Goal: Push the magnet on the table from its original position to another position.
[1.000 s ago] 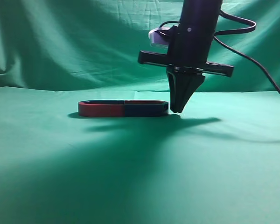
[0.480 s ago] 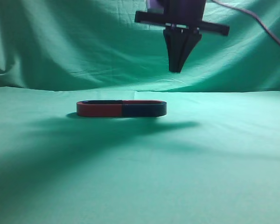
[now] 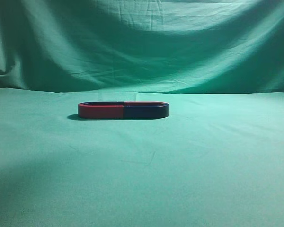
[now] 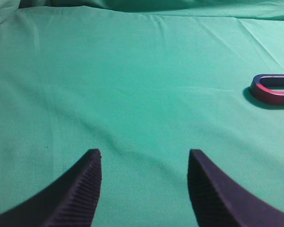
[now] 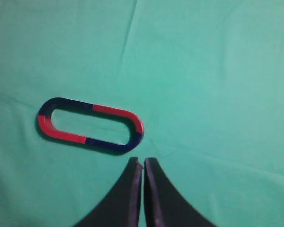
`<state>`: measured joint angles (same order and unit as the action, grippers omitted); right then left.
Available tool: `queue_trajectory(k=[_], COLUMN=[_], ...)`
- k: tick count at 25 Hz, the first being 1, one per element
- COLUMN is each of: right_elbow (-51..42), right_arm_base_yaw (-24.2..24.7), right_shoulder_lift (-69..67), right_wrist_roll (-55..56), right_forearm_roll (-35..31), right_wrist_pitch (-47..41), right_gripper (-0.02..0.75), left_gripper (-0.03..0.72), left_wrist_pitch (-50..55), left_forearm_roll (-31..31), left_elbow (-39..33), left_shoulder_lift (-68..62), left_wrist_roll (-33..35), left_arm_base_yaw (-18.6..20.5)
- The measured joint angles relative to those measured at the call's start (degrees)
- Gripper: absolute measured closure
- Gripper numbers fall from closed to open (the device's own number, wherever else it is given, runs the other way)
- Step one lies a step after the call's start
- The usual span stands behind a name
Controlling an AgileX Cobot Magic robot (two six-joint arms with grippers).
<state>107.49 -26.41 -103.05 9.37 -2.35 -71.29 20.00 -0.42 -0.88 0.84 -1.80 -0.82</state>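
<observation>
On the worktop (image 3: 217, 165) draped in wrinkled green cloth lies a closed oval ring of two U-shaped red and dark navy magnets (image 3: 123, 110), flat and alone. Its near side reads red at one end and navy at the other. The right claw (image 5: 143, 163) hangs above the ring, just off its rounded end, black fingers clenched together on nothing. The left claw (image 4: 144, 158) is released, its ribbed fingers (image 4: 87, 182) spread wide, well apart from the ring, whose red end shows at the frame edge.
</observation>
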Motion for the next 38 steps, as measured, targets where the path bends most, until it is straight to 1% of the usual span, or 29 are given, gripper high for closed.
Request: queue_trajectory(k=[6, 12, 17, 26, 31, 34, 38], right_elbow=[-9.18, -20.91, -31.52, -53.34, -60.45, -64.75, -73.34], right_arm_base_yaw=[0.00, 0.00, 0.00, 0.00, 0.00, 0.00, 0.00], right_shoulder_lift=[15.44, 29.90, 41.50, 65.93, 77.77, 83.35, 90.18], right_wrist_roll=[1.49, 3.53, 4.66, 5.30, 5.43, 5.43, 5.43], right_forearm_roll=[4.91, 7.17, 7.57, 7.57, 7.33, 9.09, 13.77], right_wrist_pitch=[-0.46, -0.91, -0.89, 11.30, 9.32, 12.24, 21.71], right_gripper=[0.738, 0.738, 0.738, 0.738, 0.738, 0.738, 0.738], left_gripper=[0.316, 0.316, 0.316, 0.316, 0.316, 0.316, 0.316], left_wrist_pitch=[0.00, 0.00, 0.00, 0.00, 0.00, 0.00, 0.00], left_forearm_roll=[0.00, 0.00, 0.00, 0.00, 0.00, 0.00, 0.00], left_elbow=[0.00, 0.00, 0.00, 0.00, 0.00, 0.00, 0.00], left_shoulder_lift=[0.00, 0.00, 0.00, 0.00, 0.00, 0.00, 0.00], left_wrist_roll=[0.00, 0.00, 0.00, 0.00, 0.00, 0.00, 0.00], left_arm_base_yaw=[0.00, 0.00, 0.00, 0.00, 0.00, 0.00, 0.00])
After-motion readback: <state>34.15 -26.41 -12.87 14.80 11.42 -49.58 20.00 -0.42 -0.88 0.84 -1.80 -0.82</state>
